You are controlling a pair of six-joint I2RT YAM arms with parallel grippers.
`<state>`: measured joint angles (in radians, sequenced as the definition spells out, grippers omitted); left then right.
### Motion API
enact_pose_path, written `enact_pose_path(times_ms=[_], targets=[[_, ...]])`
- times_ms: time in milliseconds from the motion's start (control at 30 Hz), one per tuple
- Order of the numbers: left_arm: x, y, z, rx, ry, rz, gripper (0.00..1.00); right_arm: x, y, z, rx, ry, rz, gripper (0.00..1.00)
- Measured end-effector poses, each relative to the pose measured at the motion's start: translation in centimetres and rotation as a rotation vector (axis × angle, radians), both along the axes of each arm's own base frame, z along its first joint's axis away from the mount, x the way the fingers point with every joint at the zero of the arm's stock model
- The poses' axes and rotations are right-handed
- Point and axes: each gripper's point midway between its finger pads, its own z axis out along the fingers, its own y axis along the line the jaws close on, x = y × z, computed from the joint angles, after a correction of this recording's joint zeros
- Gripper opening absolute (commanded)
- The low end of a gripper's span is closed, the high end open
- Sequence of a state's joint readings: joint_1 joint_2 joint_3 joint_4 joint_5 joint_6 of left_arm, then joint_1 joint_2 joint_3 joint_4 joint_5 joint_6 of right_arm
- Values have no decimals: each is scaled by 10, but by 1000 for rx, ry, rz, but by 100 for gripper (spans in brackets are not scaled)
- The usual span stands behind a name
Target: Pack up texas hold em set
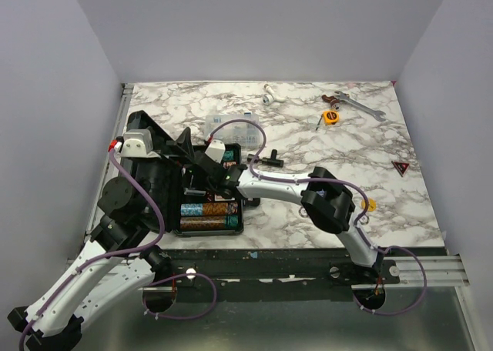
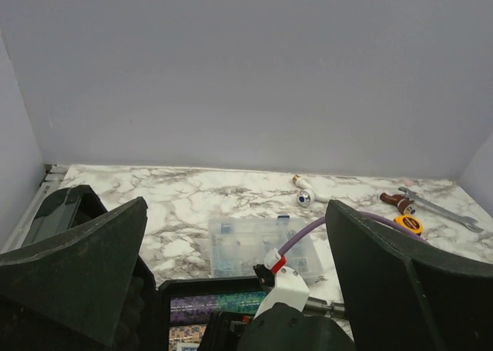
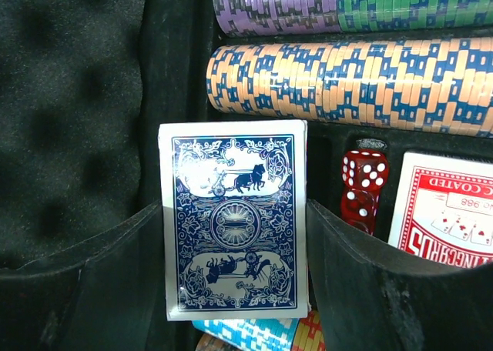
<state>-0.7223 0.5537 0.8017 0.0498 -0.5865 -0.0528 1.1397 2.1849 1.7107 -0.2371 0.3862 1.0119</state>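
Your right claw (image 3: 237, 251) is clamped on the blue deck (image 3: 233, 212), which stands upright inside the open black case (image 1: 209, 231). The case sits by the left edge of the bench, near the front corner. Your left claw (image 2: 235, 235) has its fingers wide apart.

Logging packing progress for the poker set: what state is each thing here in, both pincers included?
right pincer: shut on the blue deck.
left pincer: open, empty.
case: open, foam lid swung to the left.
blue deck: upright, gripped at both sides.
red deck: lying flat in the case.
red dice: in the case, beside the red deck.
chip rows: seated in their channels.
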Motion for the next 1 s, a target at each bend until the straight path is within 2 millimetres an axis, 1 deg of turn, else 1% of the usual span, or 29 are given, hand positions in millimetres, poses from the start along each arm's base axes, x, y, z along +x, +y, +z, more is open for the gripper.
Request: enact_pose_path(times_ms=[200,267,400,533,733,867,1000], targets=[[0,0,0,1,1,0,98,2,6,-10,-15,5,10,89],[0,0,0,1,1,0,99,1,7,-11,-21,7,19,90],[1,0,0,1,1,0,98,0,9,-9,-20,5,35,88],[1,-1,-1,4,4,0,98,2,10,-8,-39,-25,65,83],[2,-2,-2,5,5,0,99,9,15,2,-90,-148,170,70],[2,-2,-2,5,6,0,99,16,20,10,-92,-213,207,60],[2,-2,-2,7,8,0,98,27,31,12,-74,-243,224,59]])
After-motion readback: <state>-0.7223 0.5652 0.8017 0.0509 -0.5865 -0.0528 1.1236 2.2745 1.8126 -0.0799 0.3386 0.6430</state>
